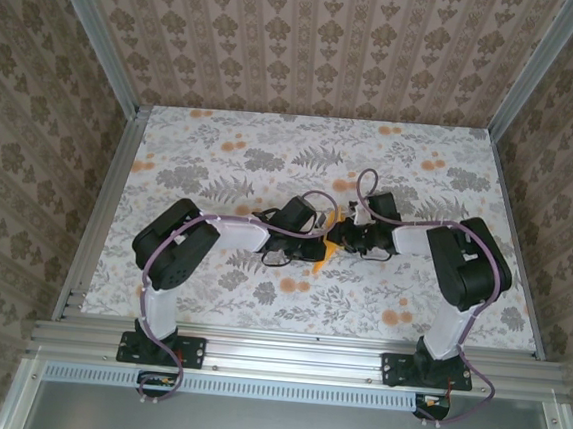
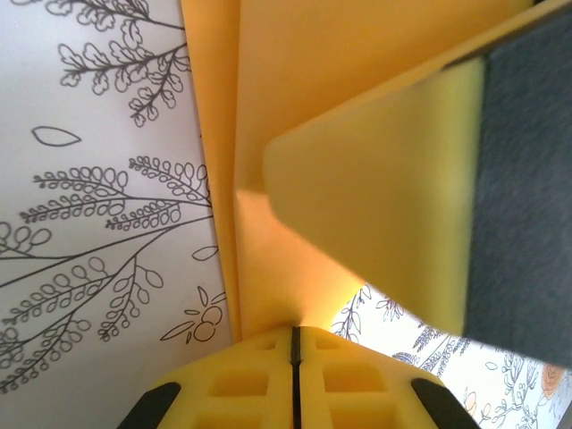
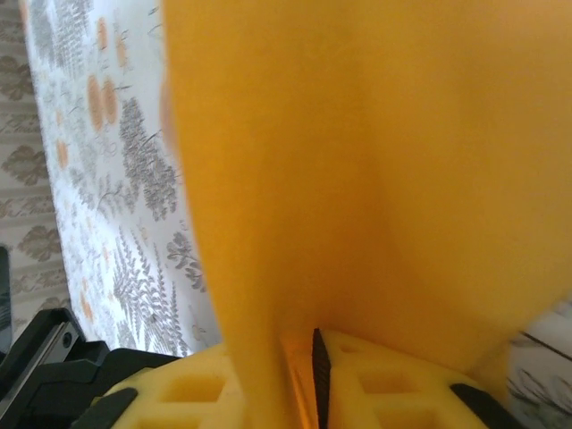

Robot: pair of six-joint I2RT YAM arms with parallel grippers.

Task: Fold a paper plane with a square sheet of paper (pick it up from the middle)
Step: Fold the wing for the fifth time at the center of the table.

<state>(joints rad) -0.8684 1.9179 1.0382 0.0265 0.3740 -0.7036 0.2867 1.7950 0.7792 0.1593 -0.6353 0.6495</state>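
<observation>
The orange sheet of paper [image 1: 319, 269] is held up off the table's middle, where both grippers meet. My left gripper [image 1: 316, 243] comes in from the left and is shut on the paper's lower edge [image 2: 295, 332]. From there the creased sheet [image 2: 295, 107] rises, with a fold line running up it. A yellow finger [image 2: 375, 223] of the right gripper crosses that view at the right. My right gripper [image 1: 340, 237] faces the left one. Its jaws [image 3: 304, 344] stand slightly apart, with the paper [image 3: 357, 161] running down into the gap and draped over one finger.
The floral tablecloth [image 1: 271, 163] covers the table inside an aluminium frame [image 1: 284, 353]. Patterned walls close it in on three sides. Both arms are bent inward over the near half of the table.
</observation>
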